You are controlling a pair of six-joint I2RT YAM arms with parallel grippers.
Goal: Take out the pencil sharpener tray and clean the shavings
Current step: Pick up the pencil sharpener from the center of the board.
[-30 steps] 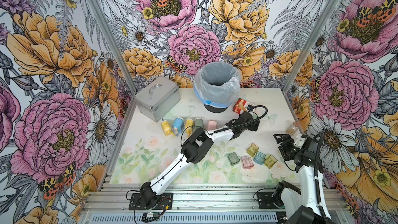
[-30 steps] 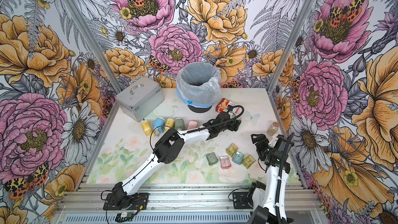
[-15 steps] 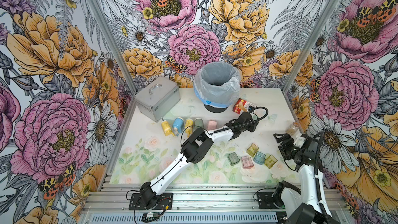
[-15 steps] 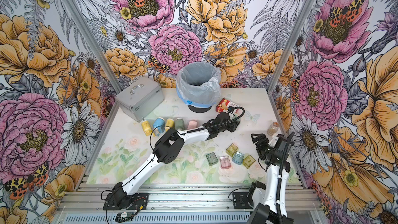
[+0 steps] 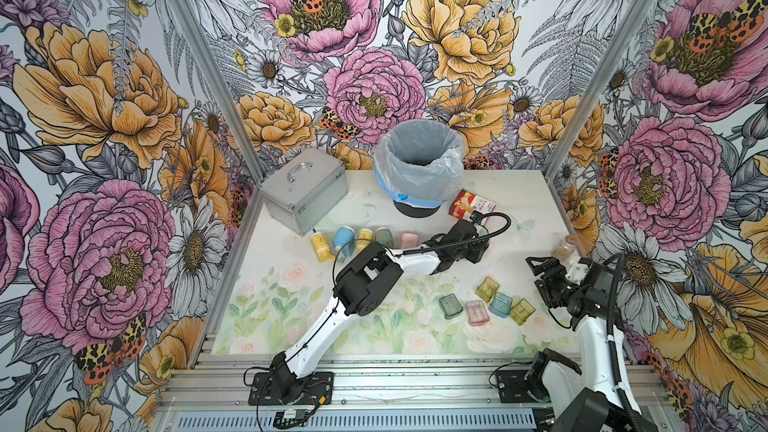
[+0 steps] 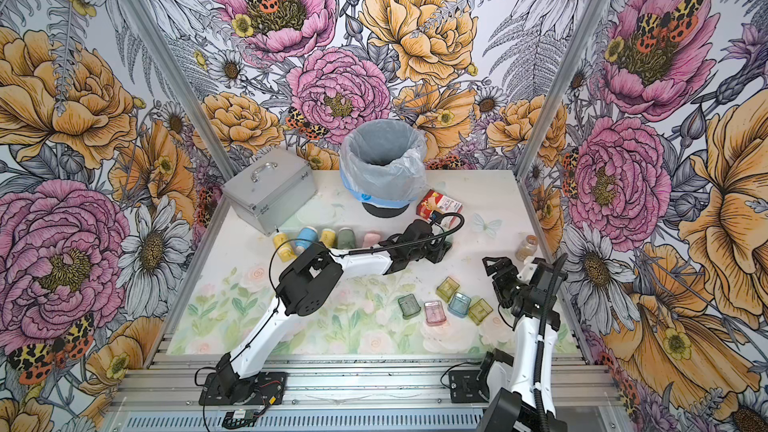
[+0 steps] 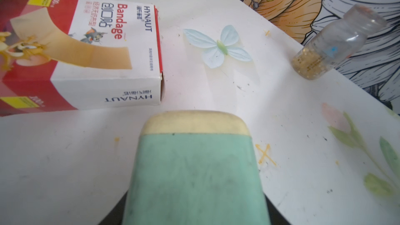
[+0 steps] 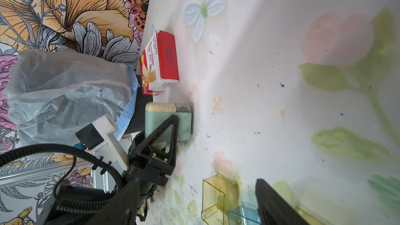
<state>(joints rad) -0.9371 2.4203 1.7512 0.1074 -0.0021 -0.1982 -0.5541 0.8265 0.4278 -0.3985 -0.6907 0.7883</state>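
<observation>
At the far left of the table [image 5: 519, 201], a silver case [image 5: 305, 189] sits against the back corner. Just in front of it is a row of sharpeners [image 5: 361, 238], yellow, blue, yellow, green and pink, lying side by side. Behind them, a bin [image 5: 419, 168] lined with a pale plastic bag stands at the middle of the back edge.

The left arm reaches across the table's middle. Its left claw [image 5: 478, 252] is clamped on a green sharpener [image 7: 194, 169] with a cream end, low at the table just in front of a red-and-white bandage box [image 5: 471, 203]. I cannot tell whether this sharpener touches the table.

Further right and nearer the front, five translucent trays [image 5: 476, 312] lie out on the table in a loose cluster, coloured green, pink, yellow, blue and olive. Shavings [image 8: 281, 85] are scattered as dark flecks over the bare surface around them.

The right claw [image 5: 540, 261] hangs near the trays with its jaws apart, holding nothing. A small clear bottle [image 5: 563, 246] stands by the right wall.
</observation>
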